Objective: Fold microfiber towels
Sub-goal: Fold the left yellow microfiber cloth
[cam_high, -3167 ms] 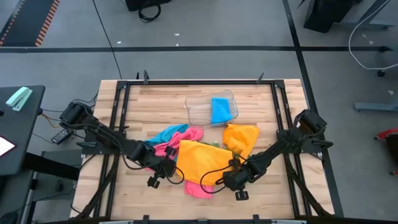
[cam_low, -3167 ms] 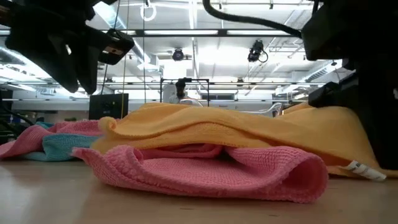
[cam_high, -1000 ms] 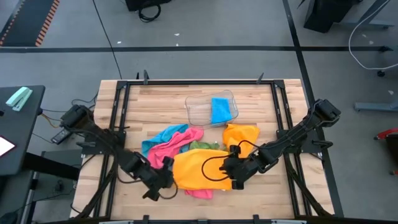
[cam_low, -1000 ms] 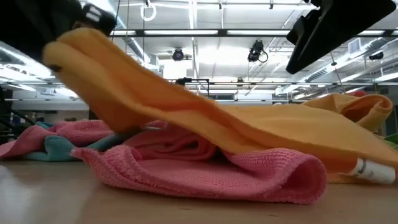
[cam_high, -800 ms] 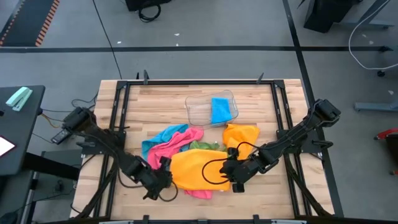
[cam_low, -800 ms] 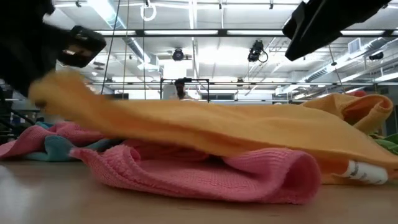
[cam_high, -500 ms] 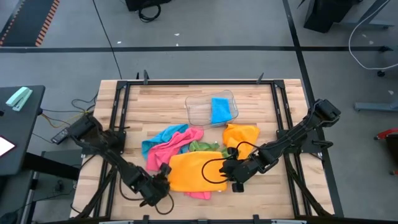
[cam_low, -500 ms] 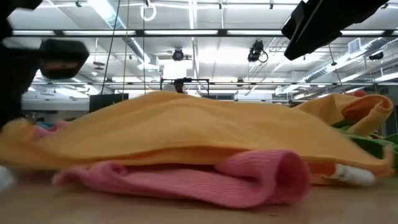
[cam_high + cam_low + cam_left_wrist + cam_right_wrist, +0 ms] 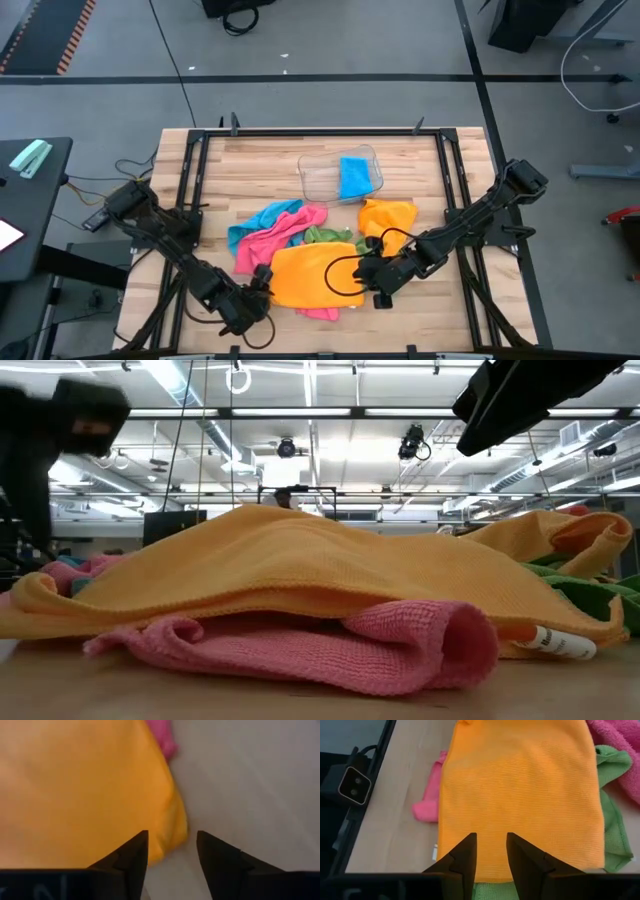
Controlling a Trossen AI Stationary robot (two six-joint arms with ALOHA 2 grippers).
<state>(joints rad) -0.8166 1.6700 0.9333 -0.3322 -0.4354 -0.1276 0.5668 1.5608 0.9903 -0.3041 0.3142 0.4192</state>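
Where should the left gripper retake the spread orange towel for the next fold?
Probably its near-left corner, where the orange towel ends on bare table just ahead of the open left gripper. Come in low from the left: the edge lies flat and free there, while the pink towel is underneath farther right.

Big orange towel (image 9: 312, 274) lies spread flat over a pink one (image 9: 322, 309). Pink (image 9: 280, 232), blue (image 9: 262, 220), green (image 9: 325, 236) and 2nd orange (image 9: 388, 220) lie crumpled behind; another blue (image 9: 354, 177) further back.

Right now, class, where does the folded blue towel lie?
In the high view the blue towel lies inside the clear plastic tray, at the table's far middle, beyond the second orange towel.
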